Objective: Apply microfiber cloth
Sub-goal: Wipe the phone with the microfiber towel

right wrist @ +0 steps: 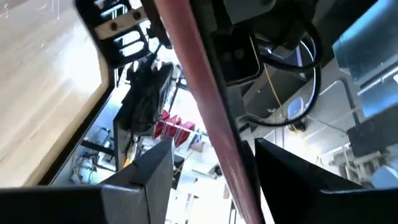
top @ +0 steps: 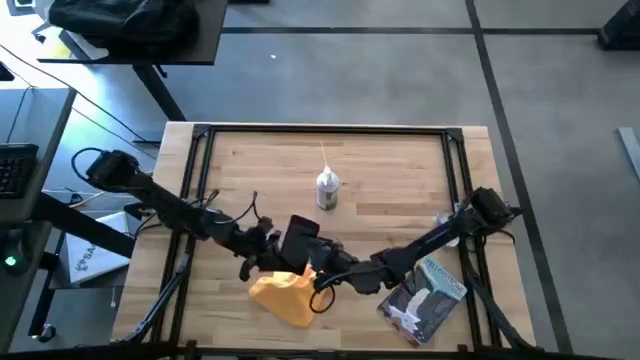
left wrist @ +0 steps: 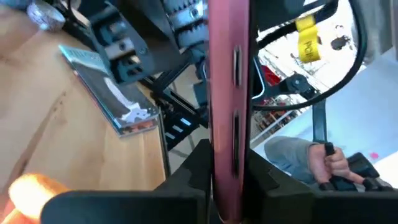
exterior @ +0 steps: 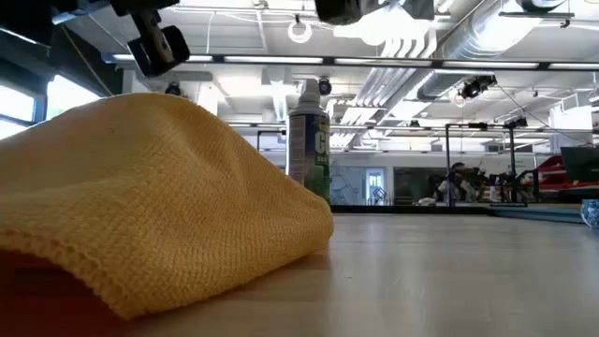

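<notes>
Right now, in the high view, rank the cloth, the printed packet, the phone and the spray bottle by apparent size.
1. Printed packet.
2. Microfiber cloth.
3. Phone, partly hidden by both grippers.
4. Spray bottle, seen from above, so foreshortened.

A light wooden counter (top: 400, 170) stands on a grey floor (top: 380, 70) crossed by dark lines. At the far left corner sits a dark desk (top: 130, 45) — another, with a keyboard (top: 15, 170), lies at the left. Overhead, a ceiling of pale ducts (exterior: 440, 70) and strip lights (exterior: 234, 59) — a window (exterior: 65, 94) glows left.
</notes>
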